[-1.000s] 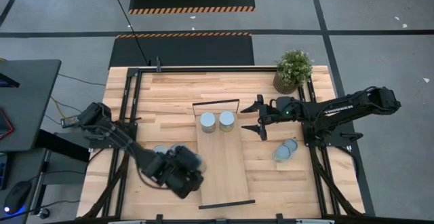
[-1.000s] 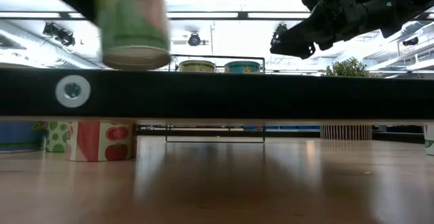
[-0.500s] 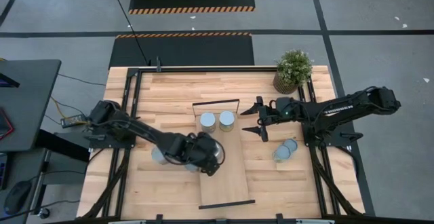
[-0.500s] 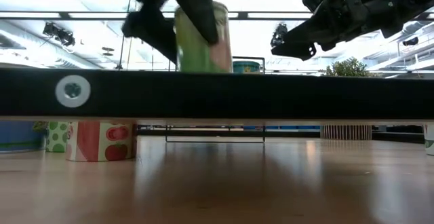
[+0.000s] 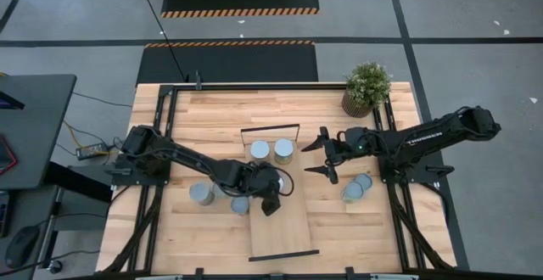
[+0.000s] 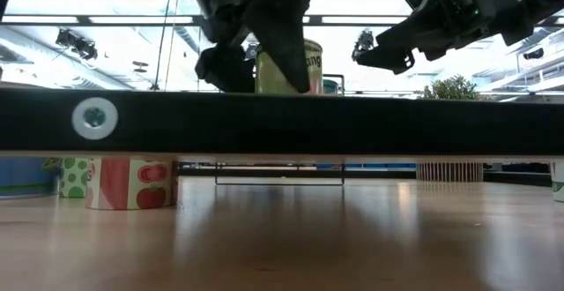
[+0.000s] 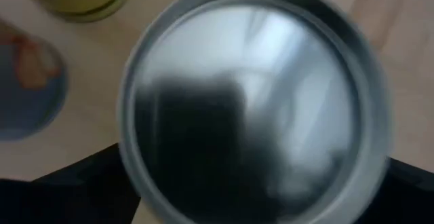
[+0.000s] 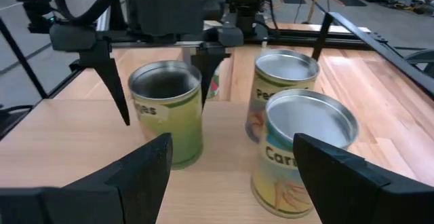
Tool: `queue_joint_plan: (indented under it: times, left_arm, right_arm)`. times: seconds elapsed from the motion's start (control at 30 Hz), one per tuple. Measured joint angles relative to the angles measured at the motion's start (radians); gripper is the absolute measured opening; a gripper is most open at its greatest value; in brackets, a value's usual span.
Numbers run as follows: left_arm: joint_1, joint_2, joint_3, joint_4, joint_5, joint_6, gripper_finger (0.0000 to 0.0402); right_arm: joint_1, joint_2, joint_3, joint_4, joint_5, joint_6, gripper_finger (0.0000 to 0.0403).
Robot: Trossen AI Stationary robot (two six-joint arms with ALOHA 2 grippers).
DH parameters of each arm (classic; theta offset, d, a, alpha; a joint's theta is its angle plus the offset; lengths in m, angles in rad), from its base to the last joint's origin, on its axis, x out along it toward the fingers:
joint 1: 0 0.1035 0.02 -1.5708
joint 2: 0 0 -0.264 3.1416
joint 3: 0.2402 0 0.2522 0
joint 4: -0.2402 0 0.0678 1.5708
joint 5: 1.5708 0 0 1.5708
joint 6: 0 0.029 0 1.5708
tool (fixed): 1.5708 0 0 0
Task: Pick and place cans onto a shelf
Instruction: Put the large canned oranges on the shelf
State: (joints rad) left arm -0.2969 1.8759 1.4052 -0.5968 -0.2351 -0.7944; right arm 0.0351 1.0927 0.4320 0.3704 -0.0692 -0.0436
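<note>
Pale wood shelf: we see left gripper open around can at left edge; right gripper spread apart, hovering right of shelf.

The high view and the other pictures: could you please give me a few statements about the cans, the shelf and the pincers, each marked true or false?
1. Two cans stand side by side at the end of the shelf nearer the potted plant. True.
2. The right pincer is shut on a can. False: it is open and empty, beside the shelf's right edge.
3. The left pincer is open around a can at the shelf. True.
4. No cans stand on the tabletop. False: two stand left of the shelf and two right of it.
</note>
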Motion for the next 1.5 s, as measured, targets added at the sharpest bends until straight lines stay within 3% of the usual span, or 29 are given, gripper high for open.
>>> queue_joint_plan:
  times: [0.3, 0.67, 0.83, 1.1, 1.23, 1.5]
  left_arm:
    - [0.0, -0.006, 0.0, -0.028, 0.016, 0.008, 0.0388]
    - [-0.085, -0.006, 0.048, -0.115, -0.13, 0.059, 0.0387]
    - [-0.119, -0.006, 0.098, -0.226, -0.223, 0.059, 0.0387]
    - [-0.141, -0.006, 0.101, -0.279, -0.22, -0.004, 0.0387]
    - [-0.147, -0.006, 0.101, -0.293, -0.229, -0.034, 0.0387]
    - [-0.164, -0.006, 0.101, -0.247, -0.163, -0.022, 0.0387]
  right_arm:
    - [0.042, -0.002, 0.0, -0.007, 0.042, 0.013, 0.0313]
    - [0.143, 0.022, 0.0, -0.048, 0.05, 0.015, 0.0313]
    - [0.209, 0.123, 0.0, 0.028, 0.111, 0.016, 0.0313]
    - [0.265, 0.272, 0.044, 0.13, 0.183, -0.017, 0.0313]
    - [0.286, 0.345, 0.098, 0.122, 0.162, -0.066, 0.0313]
    - [0.278, 0.441, 0.21, 0.089, 0.019, -0.125, 0.0313]
